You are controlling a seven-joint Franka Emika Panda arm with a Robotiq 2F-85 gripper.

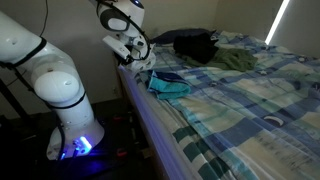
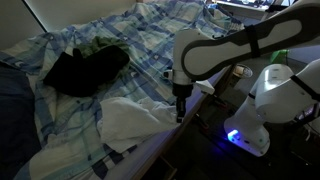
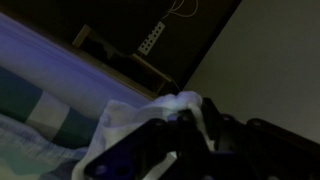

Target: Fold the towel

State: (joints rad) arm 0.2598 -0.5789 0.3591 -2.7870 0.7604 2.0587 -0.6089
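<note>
The white towel lies rumpled on the bed's near edge. My gripper is at the bed's side edge, opening to let go of a corner of the towel. In the wrist view a white fold of the towel sits between the dark fingers. In an exterior view the gripper hangs over the bed edge next to a teal cloth. The towel is hard to make out there.
The bed has a blue plaid sheet. A dark garment and an olive-green garment lie further in. The robot base stands beside the bed.
</note>
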